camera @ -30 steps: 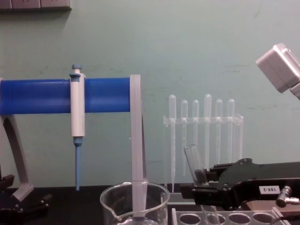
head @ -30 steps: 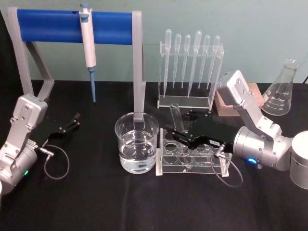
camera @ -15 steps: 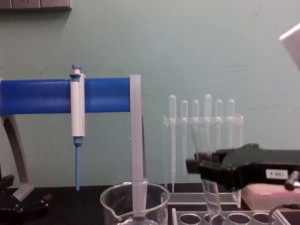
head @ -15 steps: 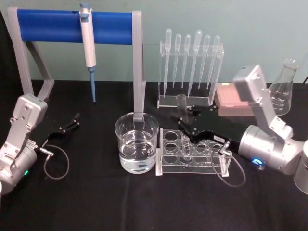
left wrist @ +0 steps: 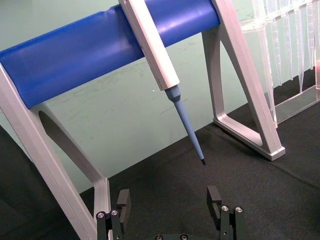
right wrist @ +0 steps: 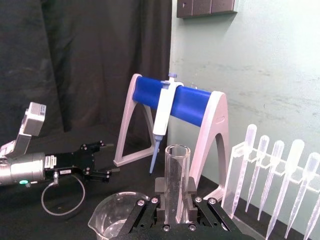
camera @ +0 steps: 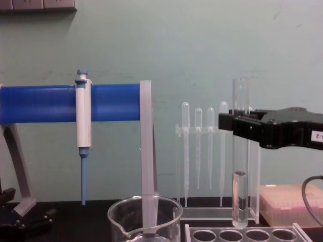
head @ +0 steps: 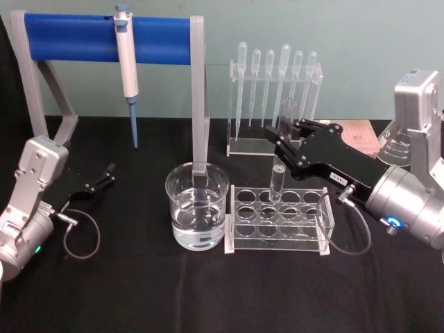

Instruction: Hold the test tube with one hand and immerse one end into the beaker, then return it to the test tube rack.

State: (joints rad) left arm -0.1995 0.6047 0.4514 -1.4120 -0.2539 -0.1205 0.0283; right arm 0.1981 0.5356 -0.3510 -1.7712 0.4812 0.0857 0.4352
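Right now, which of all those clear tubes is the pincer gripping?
The wide, open-topped test tube, held upright over the rack by the right pincer. The thin, bulb-topped pipettes stand apart behind it, with nothing gripping them.

Black table [head: 139, 291], beaker [head: 197, 211], test tube rack [head: 277, 241]

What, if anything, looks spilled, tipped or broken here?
Nothing stands out. The right gripper holds the tube upright over the rack; the beaker stands level with no puddle around it. The left gripper rests open at the left.
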